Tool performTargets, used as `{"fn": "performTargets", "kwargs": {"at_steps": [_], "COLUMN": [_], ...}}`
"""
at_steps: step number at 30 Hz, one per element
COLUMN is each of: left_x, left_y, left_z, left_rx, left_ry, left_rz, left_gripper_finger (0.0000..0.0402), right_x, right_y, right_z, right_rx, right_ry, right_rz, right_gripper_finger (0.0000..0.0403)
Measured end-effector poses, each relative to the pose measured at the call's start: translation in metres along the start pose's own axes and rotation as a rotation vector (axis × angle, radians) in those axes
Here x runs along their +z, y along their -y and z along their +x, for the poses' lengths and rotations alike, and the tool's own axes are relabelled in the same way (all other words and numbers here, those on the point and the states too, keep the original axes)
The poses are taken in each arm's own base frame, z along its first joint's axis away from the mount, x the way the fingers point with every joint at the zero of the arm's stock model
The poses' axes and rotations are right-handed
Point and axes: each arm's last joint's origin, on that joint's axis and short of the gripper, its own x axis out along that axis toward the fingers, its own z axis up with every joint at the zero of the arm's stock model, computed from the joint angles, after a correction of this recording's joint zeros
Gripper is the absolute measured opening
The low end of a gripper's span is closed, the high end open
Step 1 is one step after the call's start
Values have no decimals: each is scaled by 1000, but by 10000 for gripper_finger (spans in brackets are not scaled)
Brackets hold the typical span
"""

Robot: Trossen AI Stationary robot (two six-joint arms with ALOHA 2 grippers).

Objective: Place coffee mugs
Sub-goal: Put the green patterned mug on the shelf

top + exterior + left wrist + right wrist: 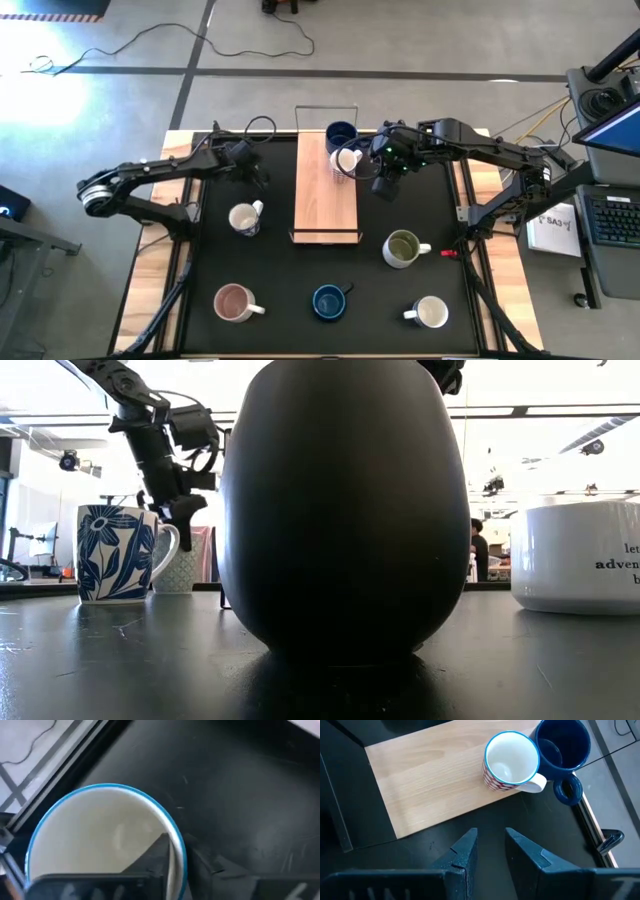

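A wooden tray lies mid-table. On its far end stand a dark blue mug and a white mug with a red pattern. My right gripper hangs open over the black mat just right of the tray, near the red-patterned mug, touching nothing. My left gripper is at the far side of a white, lattice-patterned mug standing on the mat left of the tray. Its fingers are open and straddle the mug's blue rim. My left gripper comes slanting down at the lattice-patterned mug's rim, with one finger inside the mug and the other outside it. I cannot tell whether either finger touches the wall. The mug stands upright on the mat.
Along the near side of the mat stand an olive green mug, a mug with a pink inside, a dark blue mug and a white mug. The tray has wire handles at both ends. A black cable on my left arm loops near the tray's far left corner.
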Motion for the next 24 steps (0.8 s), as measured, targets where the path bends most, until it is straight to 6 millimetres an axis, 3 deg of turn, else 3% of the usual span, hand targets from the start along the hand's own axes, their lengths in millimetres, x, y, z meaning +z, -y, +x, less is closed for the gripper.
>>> {"fn": "performTargets", "kwargs": {"at_steps": [6, 18, 24], "left_x": [11, 62, 88], "left_y": [1, 3, 8], "left_z": [-3, -24, -17], "left_rx": [-34, -138, -146], "left_ry": [13, 95, 101], "left_rz": [-4, 9, 31], "left_gripper_finger": [15, 9, 9], "right_x": [0, 0, 0], "right_y": [0, 1, 1], "right_z": [0, 0, 0], "right_rx": [-1, -17, -17], "right_ry": [0, 2, 1], "right_rz": [-2, -2, -11], "right_gripper_finger": [78, 80, 75]}}
